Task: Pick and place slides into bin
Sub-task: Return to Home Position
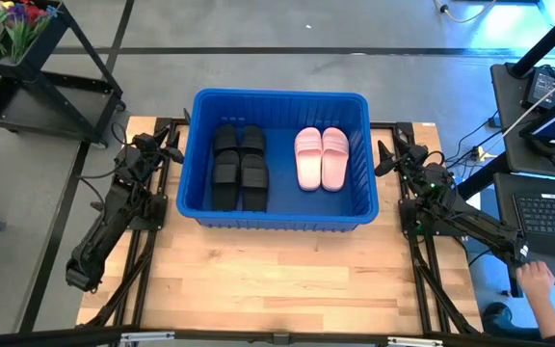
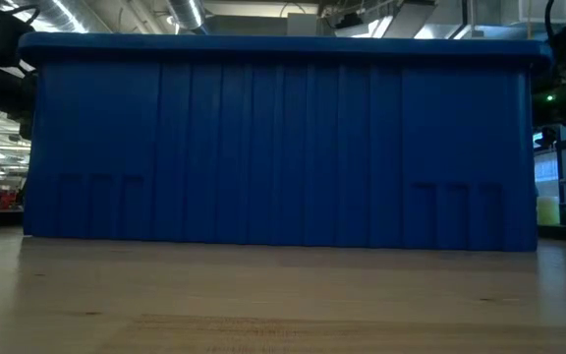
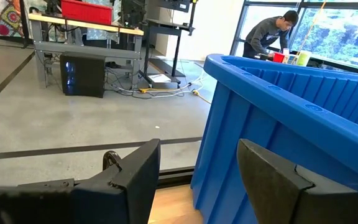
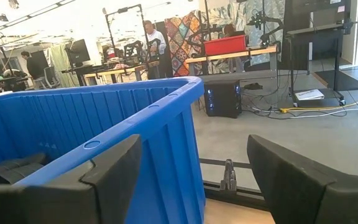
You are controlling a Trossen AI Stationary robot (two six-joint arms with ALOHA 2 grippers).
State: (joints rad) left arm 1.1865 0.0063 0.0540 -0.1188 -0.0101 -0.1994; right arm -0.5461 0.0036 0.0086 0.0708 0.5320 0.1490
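Left gripper [image 1: 170, 146] sitting wide open and empty just outside the bin [image 1: 277, 95], at its left wall. Right gripper [image 1: 385, 154] gaping wide too, holding nothing, just outside the bin's right wall. All slides lying inside the bin, straps up. Four black slides [image 1: 238, 166] sitting in two rows in its left half. The pale pink pair [image 1: 321, 158] lying side by side in its right half, apart from the black ones. The bin, a big blue ribbed tub, resting on the wooden table [image 1: 277, 280]. A person's hand [image 1: 536, 278] showing well right of the bin.
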